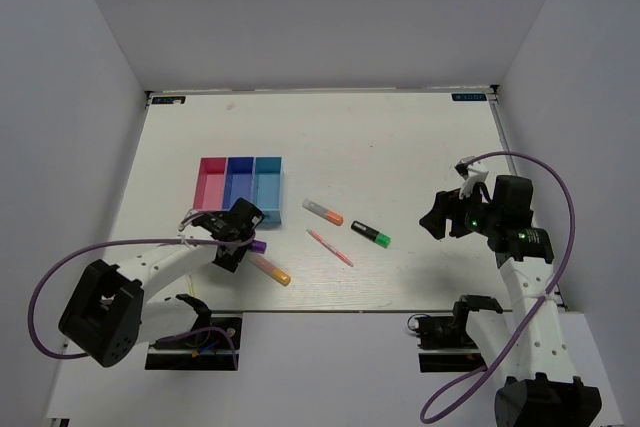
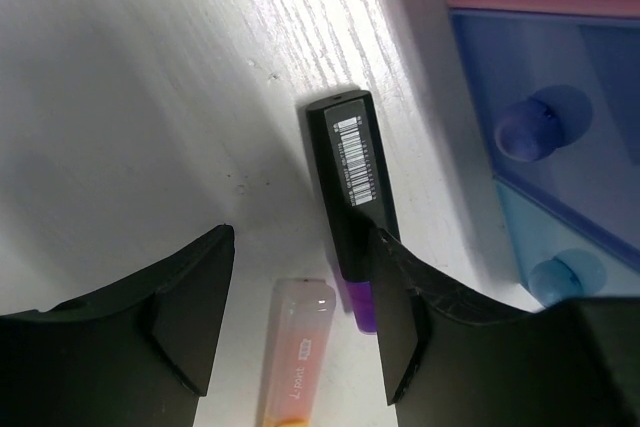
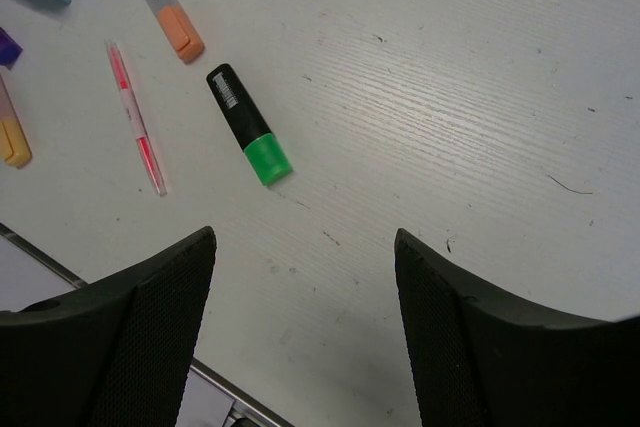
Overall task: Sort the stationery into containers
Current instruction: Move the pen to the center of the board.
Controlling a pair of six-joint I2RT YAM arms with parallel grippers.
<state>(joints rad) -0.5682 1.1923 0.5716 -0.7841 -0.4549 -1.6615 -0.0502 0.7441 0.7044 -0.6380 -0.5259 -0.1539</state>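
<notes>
Grasp in hand: the spread left claw (image 2: pixel 300 292) hovers over the black, purple-capped plastic marker (image 2: pixel 350 182), which lies on the white tabletop (image 2: pixel 150 97) beside the pink-and-blue three-compartment plastic tray (image 2: pixel 560 77). Next it should centre, then pinch.

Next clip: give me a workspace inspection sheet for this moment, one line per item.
Surface: white wood-grain table, faint scuffs.
Job's things: three-compartment plastic tray in pink, dark blue and light blue, no stationery seen inside; black purple-capped marker, pink-and-orange marker, thin pink pen, grey-and-orange marker and black-and-green highlighter, all lying on the table.
Clutter: nothing seen.
Grippers: left gripper open, low, the purple-capped marker by one finger; right gripper open over bare table.
Cables: purple cables loop from both arms.
Surroundings: plain pale walls on three sides.
</notes>
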